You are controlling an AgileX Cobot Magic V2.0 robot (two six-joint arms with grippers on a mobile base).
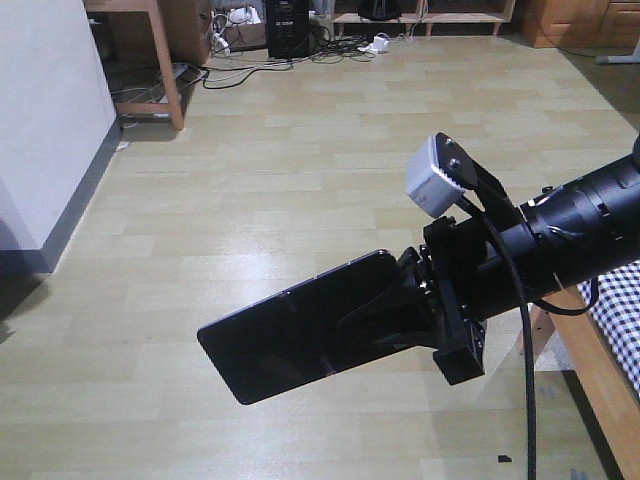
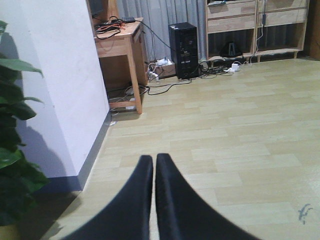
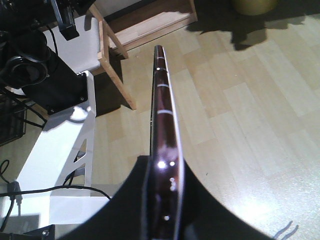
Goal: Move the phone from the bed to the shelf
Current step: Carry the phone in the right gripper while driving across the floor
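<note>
The phone (image 1: 300, 325) is clamped in the right pincer (image 1: 375, 315) and hangs in the air above the wood-pattern floor (image 1: 300, 150), touching nothing else. In the front view, its glossy black face extends to the left of the pincer and tilts downward at its free end. The black fingers (image 1: 390, 300) cover the phone's right end. A grey camera housing (image 1: 435, 178) sits above the wrist. At the far right edge is the bed (image 1: 600, 385), with its brown frame and checked cloth, well apart from the phone.

In the right wrist view, the phone (image 3: 162, 115) appears edge-on, and the pincer (image 3: 162, 165) presses one finger against each flat face.

In the left wrist view, the left pincer (image 2: 154, 165) has its two fingers pressed together with only a thin slit between them. It grips nothing and points at bare floor.
</note>
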